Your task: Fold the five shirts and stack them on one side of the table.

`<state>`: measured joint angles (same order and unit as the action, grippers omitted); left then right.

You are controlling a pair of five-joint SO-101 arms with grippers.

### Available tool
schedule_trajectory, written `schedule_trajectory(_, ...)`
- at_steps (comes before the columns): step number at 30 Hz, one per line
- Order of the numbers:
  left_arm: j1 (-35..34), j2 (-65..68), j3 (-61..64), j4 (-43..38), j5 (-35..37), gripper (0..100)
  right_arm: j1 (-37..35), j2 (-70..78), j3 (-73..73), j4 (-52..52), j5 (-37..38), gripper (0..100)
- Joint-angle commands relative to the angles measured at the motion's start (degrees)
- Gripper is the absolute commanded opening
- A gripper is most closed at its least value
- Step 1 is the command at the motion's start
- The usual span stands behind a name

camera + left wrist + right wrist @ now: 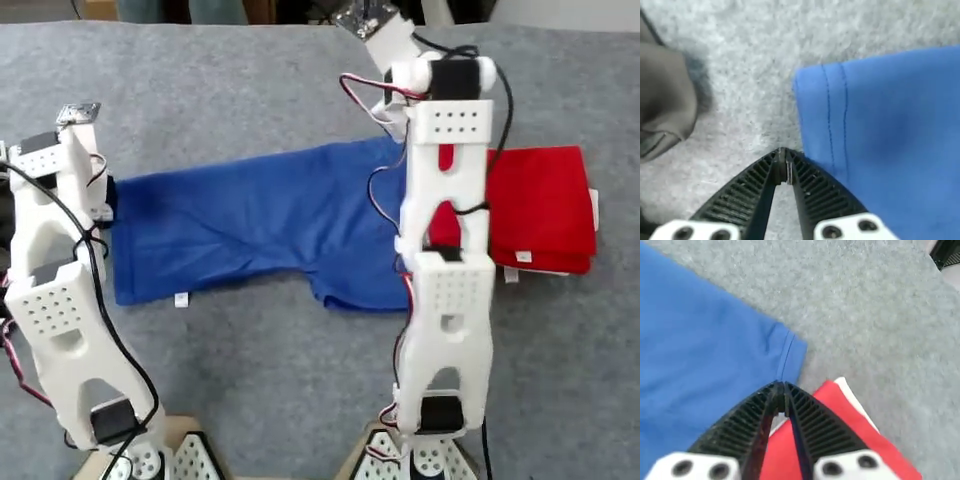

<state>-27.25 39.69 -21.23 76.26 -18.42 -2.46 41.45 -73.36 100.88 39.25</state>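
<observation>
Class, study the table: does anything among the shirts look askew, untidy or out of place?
The blue shirt lies unfolded and slanted across the table. Beside it the red shirt is folded, but a white layer pokes out beneath its edge, so the stack isn't flush. Nothing looks damaged.

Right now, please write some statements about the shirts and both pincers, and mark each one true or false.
1. The blue shirt lies spread out on the table. True.
2. The red shirt lies on top of the blue shirt. False: it lies folded beside it.
3. The left pincer is shut. True.
4. The right pincer is wide open. False: it is shut.
5. A white layer shows under the red shirt. True.
</observation>
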Motion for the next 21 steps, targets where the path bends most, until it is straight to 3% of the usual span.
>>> schedule_trajectory(1, -4.35, -2.73, 4.62, 1.23, -1.23, 3, -0.35, -11.47, 8.4, 0.18, 0.7, 1.3)
schedule_trajectory(9, -3.3, -19.16, 20.35, -4.4, -2.64, 3, 1.32, -18.42, 16.22, 0.09, 6.15, 1.3)
schedule_trajectory(15, -2.24, -34.73, 30.46, -13.36, -2.11, 3, 1.76, -19.47, 17.27, 0.35, 6.42, 1.4)
schedule_trajectory(21, -4.18, -45.1, 29.93, -6.42, 1.05, 3, 0.88, -31.69, 41.71, 0.35, 21.8, 1.5)
